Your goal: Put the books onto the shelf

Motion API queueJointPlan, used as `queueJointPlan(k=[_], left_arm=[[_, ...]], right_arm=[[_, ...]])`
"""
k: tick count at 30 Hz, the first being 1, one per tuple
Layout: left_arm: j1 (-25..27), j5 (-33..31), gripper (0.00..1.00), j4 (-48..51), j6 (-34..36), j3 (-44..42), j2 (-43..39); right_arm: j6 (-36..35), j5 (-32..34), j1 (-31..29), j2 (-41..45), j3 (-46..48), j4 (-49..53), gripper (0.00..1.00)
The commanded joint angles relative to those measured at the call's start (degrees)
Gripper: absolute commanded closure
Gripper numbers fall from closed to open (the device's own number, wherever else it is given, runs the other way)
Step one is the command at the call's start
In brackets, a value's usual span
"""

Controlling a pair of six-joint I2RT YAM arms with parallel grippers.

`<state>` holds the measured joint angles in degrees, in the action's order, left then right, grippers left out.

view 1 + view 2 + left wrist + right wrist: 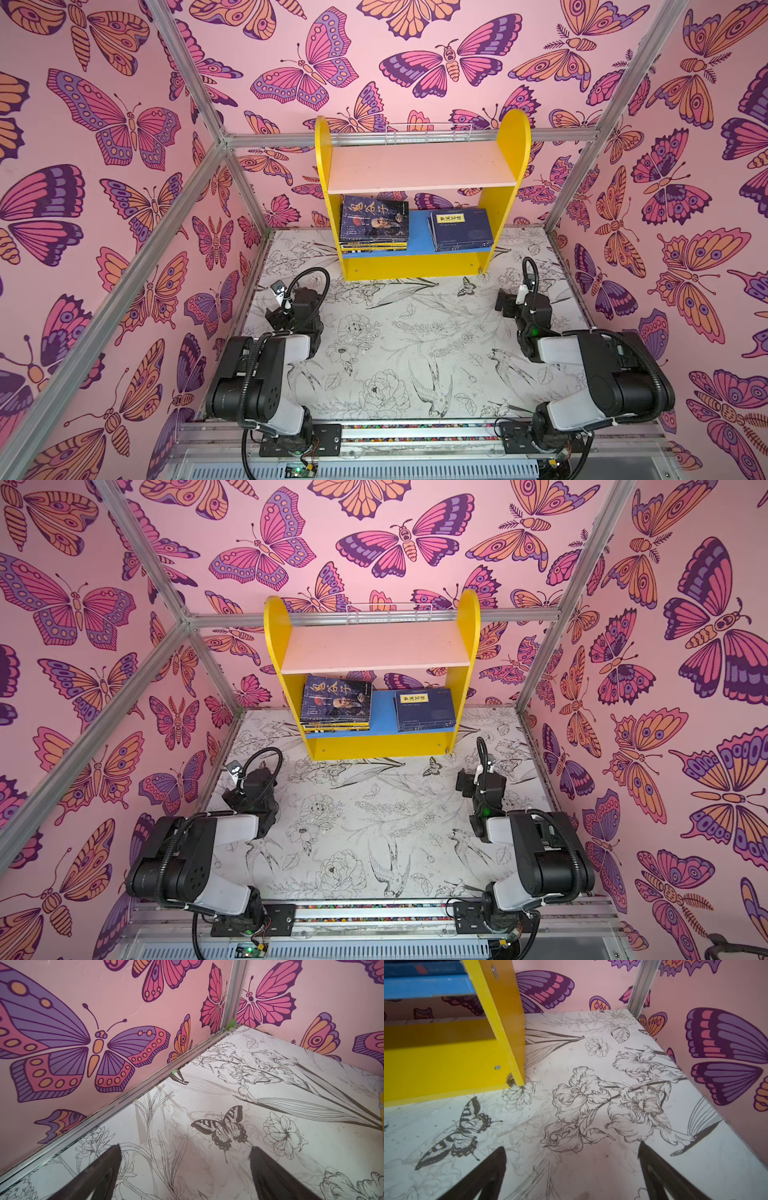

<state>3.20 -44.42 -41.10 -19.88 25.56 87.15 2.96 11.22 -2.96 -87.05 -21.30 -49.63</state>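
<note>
Shelf [419,266] at 12 o'clock on table [415,332]. On blue lower board [417,241], books in two flat stacks: dark stack [374,220] at 9 o'clock end, navy stack [461,228] at 3 o'clock end. Left gripper [185,1148] at 9 o'clock, jaws spread wide, gripping nothing. Right gripper [571,1147] at 3 o'clock, likewise.

**A robot test cell in a lab**

Pink butterfly-print panels [104,124] wall the scene in on three sides. They are held by bare aluminium profiles [270,139] that join at the upper left of both top views. The tabletop [395,332] carries a black-and-white print of flowers and birds. At the lower left a robot arm [257,386] and at the lower right another [602,374] are bolted through black plates to a metal rail [415,434]. Exposed cables [249,453] and a circuit board [297,470] with a green light sit beneath. A small toy-coloured shelf [513,137] stands at the back centre like a prop.
</note>
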Motion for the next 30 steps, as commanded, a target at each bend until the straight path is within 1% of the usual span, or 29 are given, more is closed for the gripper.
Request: queueJointPlan(k=[1,3,4,5,6,8,10,11,12,14,17,22,28,30], left_arm=[[-1.2,-0.2,0.03,-3.7,0.6,-1.2,-0.5],[-2.1,-0.2,0.03,-8.3,0.6,-3.8,0.8],[-2.0,-0.2,0.03,-15.0,0.6,-5.4,2.9],[-2.0,-0.2,0.03,-11.9,0.6,-4.8,1.9],[-2.2,-0.2,0.03,-6.5,0.6,-3.4,0.3],[-2.8,-0.2,0.03,-13.8,0.6,-5.0,2.5],[-3.2,-0.2,0.03,-8.7,0.6,-4.1,0.5],[-3.2,-0.2,0.03,-10.2,0.6,-4.4,1.1],[-3.2,-0.2,0.03,-13.9,0.6,-5.3,2.3],[-3.2,-0.2,0.03,-11.2,0.6,-4.9,1.2],[-2.9,-0.2,0.03,-13.9,0.6,-5.6,2.1],[-1.6,-0.2,0.03,-14.1,0.6,-5.6,2.0],[-1.5,-0.2,0.03,-14.1,0.6,-5.6,2.0],[-1.4,-0.2,0.01,-14.0,0.6,-5.5,2.0]], right_arm=[[-0.6,-2.0,0.5,0.7,-1.2,2.3,0.01],[-0.6,-2.0,0.4,0.7,-1.2,2.1,0.01],[-0.6,-2.0,0.5,0.7,-1.2,2.2,0.01],[-0.6,-2.0,0.6,0.7,-1.2,2.2,0.01],[-0.6,-2.1,0.6,0.8,-1.2,2.2,0.01],[-0.6,-2.2,0.6,0.7,-1.2,2.2,0.01],[-0.6,-2.8,0.8,0.7,-1.2,2.3,0.01],[-0.5,-3.0,0.9,0.7,-1.3,2.3,0.01],[-0.5,-3.3,0.9,0.8,-1.2,2.3,0.01],[-0.6,-3.9,1.2,0.8,-1.2,2.4,0.01],[-0.6,-4.5,1.5,0.7,-1.1,2.2,0.01],[-0.6,-4.9,1.6,0.6,-1.0,1.7,0.01],[-0.6,-5.0,1.6,0.6,-1.0,1.6,0.01],[-0.6,-5.0,1.6,0.6,-1.1,1.6,0.01]])
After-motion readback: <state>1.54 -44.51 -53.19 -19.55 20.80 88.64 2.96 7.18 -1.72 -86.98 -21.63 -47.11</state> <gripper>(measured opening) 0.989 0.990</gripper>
